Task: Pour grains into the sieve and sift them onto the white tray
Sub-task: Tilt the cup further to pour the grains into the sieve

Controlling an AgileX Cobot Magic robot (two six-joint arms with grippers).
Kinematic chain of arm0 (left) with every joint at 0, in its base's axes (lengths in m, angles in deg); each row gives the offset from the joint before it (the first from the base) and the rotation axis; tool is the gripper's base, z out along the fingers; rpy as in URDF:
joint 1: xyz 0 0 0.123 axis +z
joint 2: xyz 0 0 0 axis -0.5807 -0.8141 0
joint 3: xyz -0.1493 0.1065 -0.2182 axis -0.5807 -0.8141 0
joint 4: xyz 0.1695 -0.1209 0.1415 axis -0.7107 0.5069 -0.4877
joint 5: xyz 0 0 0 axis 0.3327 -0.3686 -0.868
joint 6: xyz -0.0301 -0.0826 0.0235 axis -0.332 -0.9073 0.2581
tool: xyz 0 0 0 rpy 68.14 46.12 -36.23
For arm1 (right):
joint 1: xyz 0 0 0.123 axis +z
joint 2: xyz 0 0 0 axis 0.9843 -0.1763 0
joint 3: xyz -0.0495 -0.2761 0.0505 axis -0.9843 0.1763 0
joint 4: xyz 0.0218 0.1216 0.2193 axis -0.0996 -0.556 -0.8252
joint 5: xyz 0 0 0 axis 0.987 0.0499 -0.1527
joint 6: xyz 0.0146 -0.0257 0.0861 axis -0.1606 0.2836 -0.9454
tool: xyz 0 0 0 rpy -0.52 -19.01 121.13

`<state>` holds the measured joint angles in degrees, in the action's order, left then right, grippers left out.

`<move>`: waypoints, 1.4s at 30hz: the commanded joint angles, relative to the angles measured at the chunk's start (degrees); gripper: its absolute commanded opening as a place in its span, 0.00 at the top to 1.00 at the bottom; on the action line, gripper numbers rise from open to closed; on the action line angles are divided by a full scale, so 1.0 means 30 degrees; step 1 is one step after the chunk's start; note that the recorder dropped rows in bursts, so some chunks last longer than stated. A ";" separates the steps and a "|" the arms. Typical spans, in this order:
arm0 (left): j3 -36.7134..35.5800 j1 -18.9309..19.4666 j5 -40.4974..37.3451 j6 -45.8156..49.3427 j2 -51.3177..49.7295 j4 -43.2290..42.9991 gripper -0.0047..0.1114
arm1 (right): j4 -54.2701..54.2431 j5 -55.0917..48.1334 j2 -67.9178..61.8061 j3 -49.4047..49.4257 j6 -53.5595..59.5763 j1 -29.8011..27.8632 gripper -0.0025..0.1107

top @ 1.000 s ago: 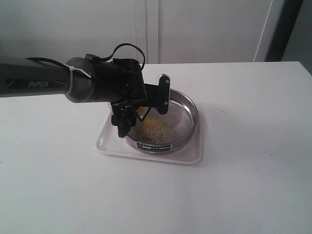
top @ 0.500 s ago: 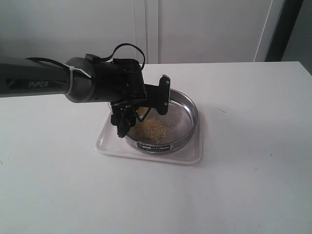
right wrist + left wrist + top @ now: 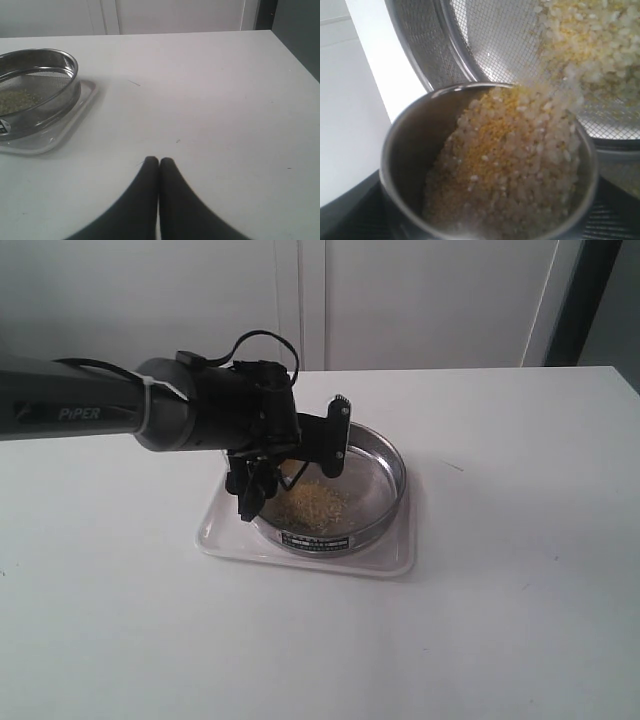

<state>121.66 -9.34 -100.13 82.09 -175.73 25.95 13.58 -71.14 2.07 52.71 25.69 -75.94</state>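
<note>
Your left gripper (image 3: 293, 466) clasps, jaws spread wide, the small round steel cup (image 3: 410, 147) tipped so that yellow-and-whitish grains (image 3: 520, 150) spill into the wide round steel mesh sieve (image 3: 372, 480) seated on the flat white rectangular tray (image 3: 385, 558) — your right gripper (image 3: 159, 163), jaws pressed together and empty, is well apart over the white table (image 3: 225, 100).

A: What is seen on the table (image 3: 500, 630)?
B: The sieve (image 3: 388, 462) is set inside the white tray (image 3: 398, 558); the grains (image 3: 318, 506) are heaped in the sieve's near-left part.
A: And above it?
B: The left gripper (image 3: 293, 465), borne on a dark arm (image 3: 90, 412) reaching from the left, is held over the sieve's left side, jaws set wide apart.
</note>
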 commanded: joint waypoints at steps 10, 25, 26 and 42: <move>0.0187 -0.0415 -0.0203 -0.0032 0.0218 -0.1583 0.96 | 0.0133 0.0232 0.0120 0.0110 0.0023 0.0031 0.98; 0.0187 -0.0415 -0.0203 -0.0032 0.0218 -0.2459 0.96 | 0.0133 0.0232 0.0120 0.0110 0.0023 0.0031 0.98; 0.0187 -0.0415 -0.0203 -0.0032 0.0218 -0.2609 0.96 | 0.0133 0.0232 0.0120 0.0110 0.0023 0.0031 0.98; 0.0187 -0.0415 -0.0162 0.1351 0.0218 -0.3371 0.96 | 0.0133 0.0232 0.0120 0.0110 0.0023 0.0031 0.98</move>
<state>121.66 -10.36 -100.13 85.11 -175.73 17.28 13.58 -71.14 2.07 52.71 25.69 -75.94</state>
